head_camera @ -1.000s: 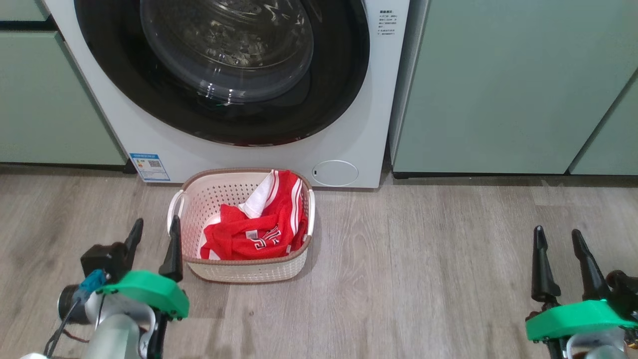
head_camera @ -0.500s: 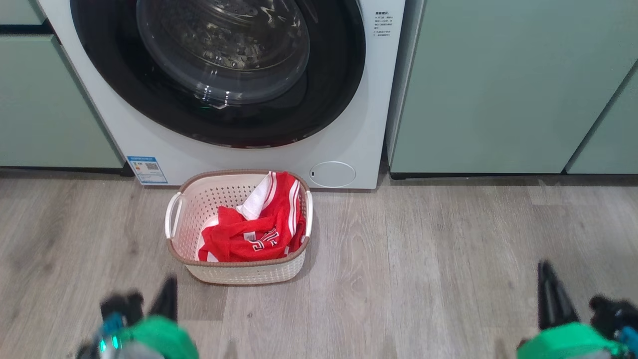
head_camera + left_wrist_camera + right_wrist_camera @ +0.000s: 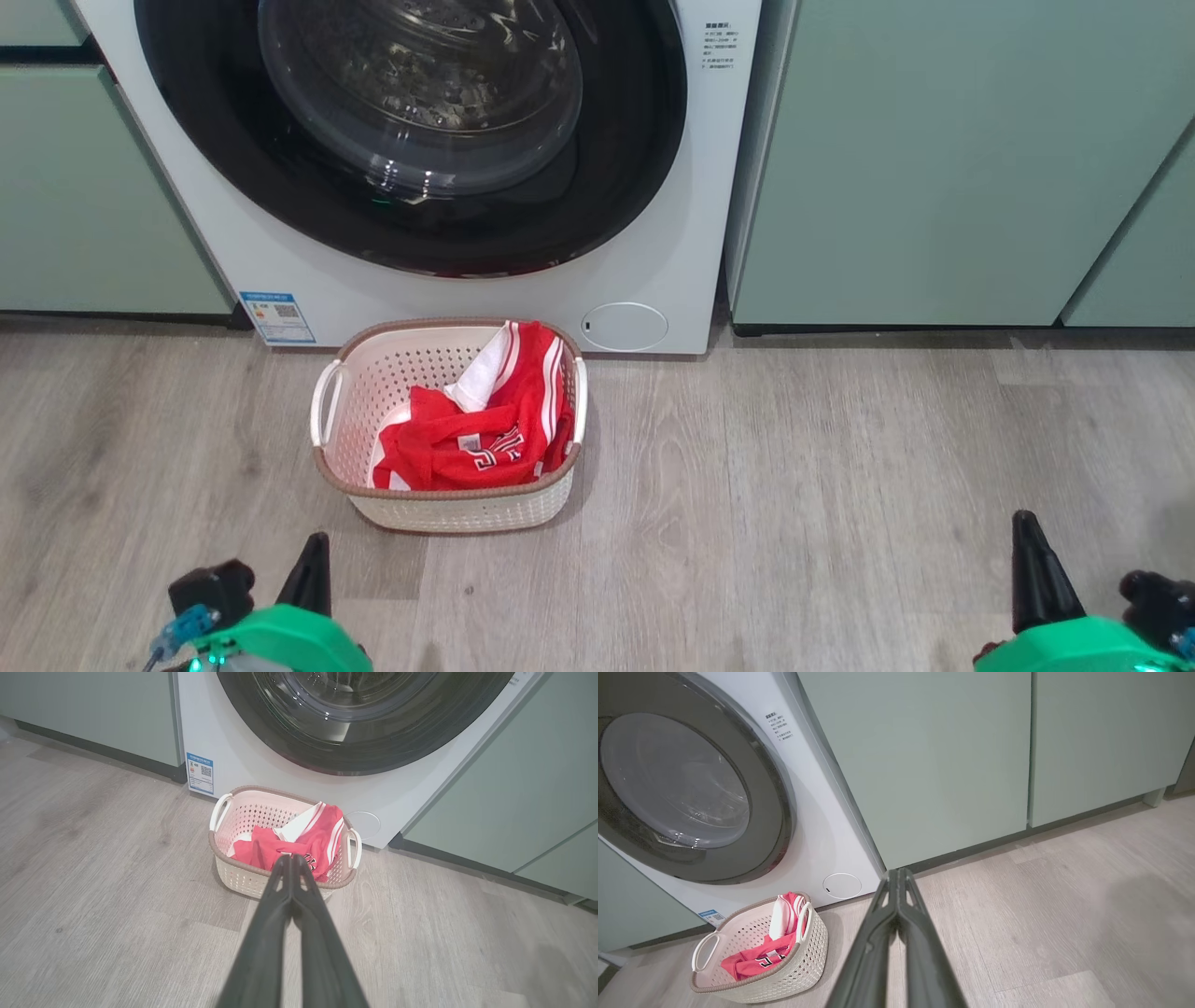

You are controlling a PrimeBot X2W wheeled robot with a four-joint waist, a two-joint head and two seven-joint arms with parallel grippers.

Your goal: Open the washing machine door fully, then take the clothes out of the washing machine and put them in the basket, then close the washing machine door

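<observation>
Both jaws pressed together, both empty

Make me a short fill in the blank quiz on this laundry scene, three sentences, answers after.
1. The red clothes lie inside the ____.
2. The washing machine door is ____.
3. The left gripper and right gripper are both ____, holding nothing.
Answers: basket; closed; shut.

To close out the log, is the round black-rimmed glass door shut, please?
Shut: the round black-rimmed glass door lies flush against the white washer front.
</observation>
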